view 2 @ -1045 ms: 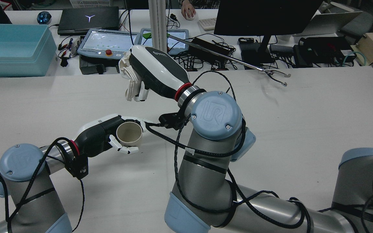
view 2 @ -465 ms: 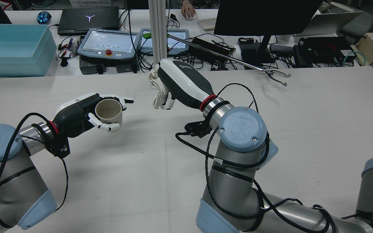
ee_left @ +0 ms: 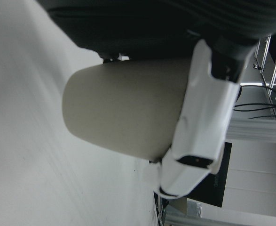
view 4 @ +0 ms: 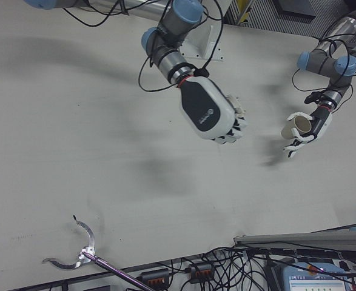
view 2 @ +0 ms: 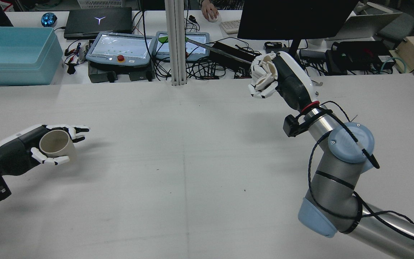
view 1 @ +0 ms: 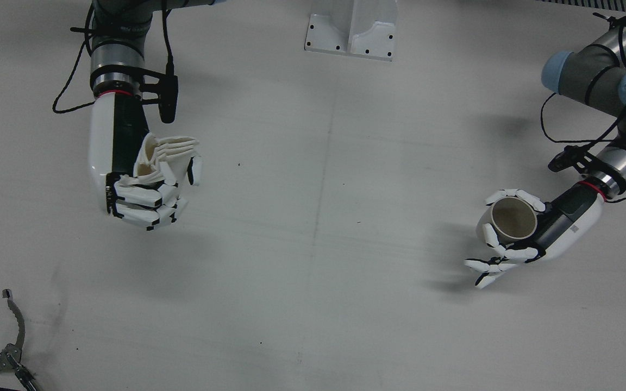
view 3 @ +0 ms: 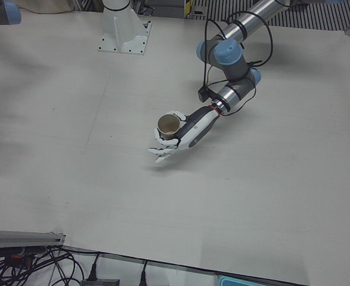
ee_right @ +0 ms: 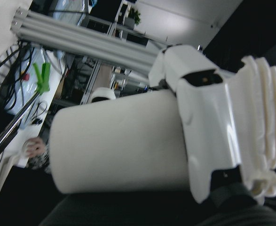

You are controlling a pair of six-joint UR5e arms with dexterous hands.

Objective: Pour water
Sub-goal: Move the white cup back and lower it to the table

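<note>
- Above the surface's (view 2: 192, 172) left side as the robot has it, the left hand (view 2: 20, 153) holds a beige cylindrical cup (view 2: 56, 145) clear of the top, mouth up and slightly tilted; its fingers (view 2: 47, 160) are clamped round the cup's wall.
- Over the right half toward the far edge, the right hand (view 2: 279, 81) is raised, its fingers closed round a smooth white cup (view 2: 264, 73) with a folded white cloth at its mouth.
- Handling, by judgement: both cups look light and thin-walled. The white one appears smooth and whole. The beige one looks stiff and smooth, and may slip; take hold at mid-wall, below the rim.
- Front view: looks down into the beige cup's (view 1: 514, 220) open mouth; no water can be made out. The cloth at the white cup's mouth shows folded ribs.
- Right hand view: the white cup's body (ee_right: 123, 141) reads smooth and whole, which the rear view does not show.
- Left hand view: the beige cup's base stands clear above the surface.
- The hands are well apart; pouring would call for closing that gap.
</note>
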